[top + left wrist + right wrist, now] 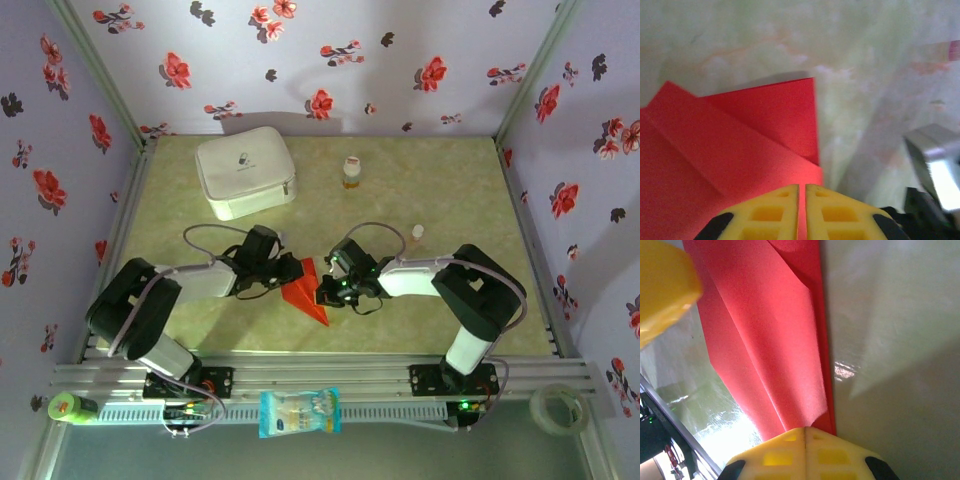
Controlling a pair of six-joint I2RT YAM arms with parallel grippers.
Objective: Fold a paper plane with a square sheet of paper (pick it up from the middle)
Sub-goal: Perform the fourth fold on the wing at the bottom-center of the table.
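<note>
The red sheet of paper (308,290) lies at mid-table between both arms, folded into a pointed shape whose tip aims at the near edge. My left gripper (285,270) is slightly open over its left side. In the left wrist view the yellow fingers (775,210) stand slightly apart over the red paper (740,140), whose folded flaps overlap. My right gripper (328,285) is shut on the right side. In the right wrist view the paper (770,340) runs out from the closed gripper (805,432) as a long creased strip.
A white zip case (245,172) sits at the back left and a small bottle (350,172) at back centre. A tiny object (417,232) lies right of centre. A blue-and-white snack packet (299,412) and a tape roll (557,408) rest on the front rail.
</note>
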